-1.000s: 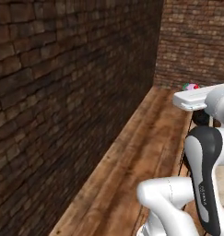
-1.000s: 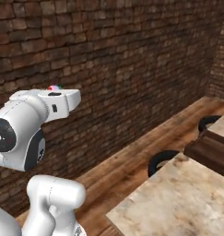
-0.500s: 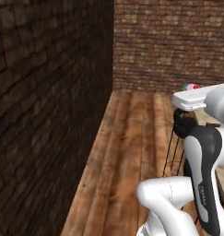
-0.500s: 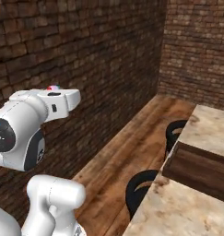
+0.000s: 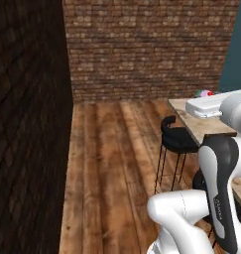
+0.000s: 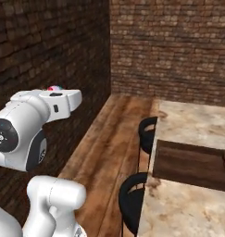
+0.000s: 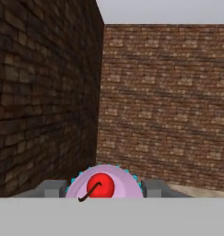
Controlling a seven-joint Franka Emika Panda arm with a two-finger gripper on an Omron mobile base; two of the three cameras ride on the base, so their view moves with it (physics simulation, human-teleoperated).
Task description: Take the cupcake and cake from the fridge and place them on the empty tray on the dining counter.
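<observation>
Tray (image 6: 190, 163) on dining counter (image 6: 188, 121) looks empty; fingers (image 7: 152, 188) hold cupcake (image 7: 103, 183).

Brick walls (image 5: 151, 49), plank floor (image 5: 117, 163), stools (image 5: 176, 139)

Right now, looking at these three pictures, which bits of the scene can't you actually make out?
- Cupcake: in the hand view its lower part is cut off at the bottom; in the right base view the arm's white casing leaves just a speck of its top.
- Gripper: its fingers barely peek out beside the cupcake.
- Tray: in the right base view its far end runs off the right edge.
- Dining counter: cut off at the right and bottom edges.
</observation>
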